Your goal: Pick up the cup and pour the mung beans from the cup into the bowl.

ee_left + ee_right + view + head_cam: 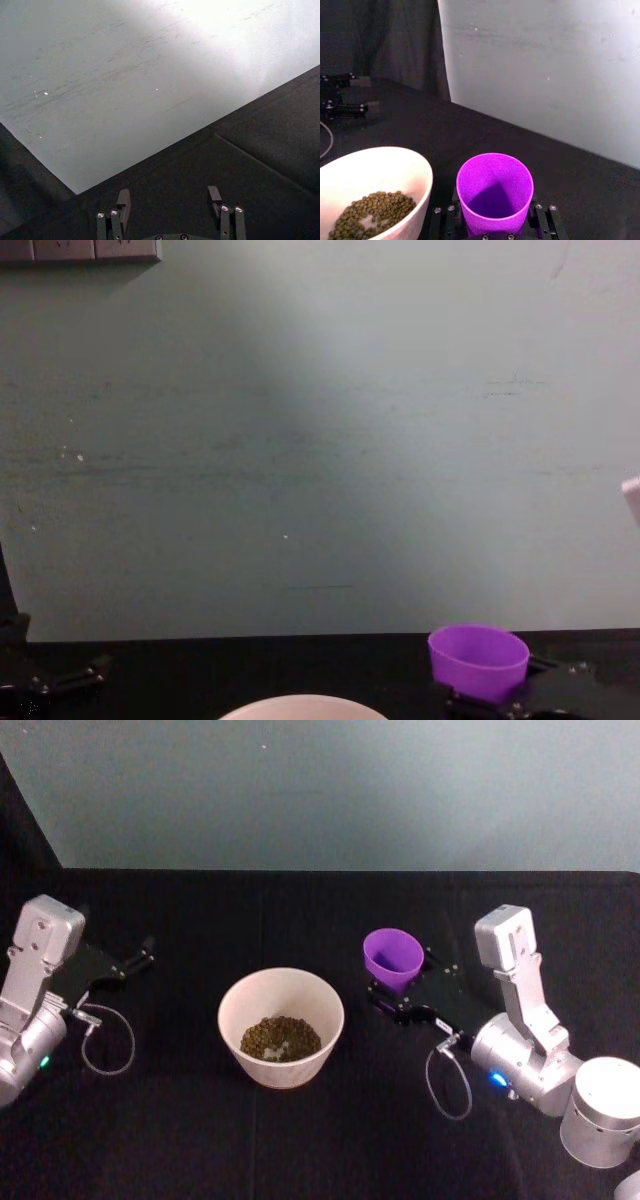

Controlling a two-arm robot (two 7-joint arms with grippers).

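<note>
The purple cup (392, 958) stands upright between the fingers of my right gripper (400, 982), which is shut on it, just right of the bowl. Looking into the cup (495, 194) in the right wrist view, its inside is bare purple with no beans visible. The white bowl (281, 1026) sits at the table's middle and holds the mung beans (280, 1038), which also show in the right wrist view as a heap of beans (372, 214) in the bowl (395, 165). My left gripper (140, 958) rests open at the far left, holding nothing, its fingers (123, 204) spread apart.
A black cloth (320, 1140) covers the table, ending at a pale grey-green wall (320, 790) behind. Loose cable loops hang from both wrists (105, 1040). A wall socket strip (80, 250) sits high up on the wall.
</note>
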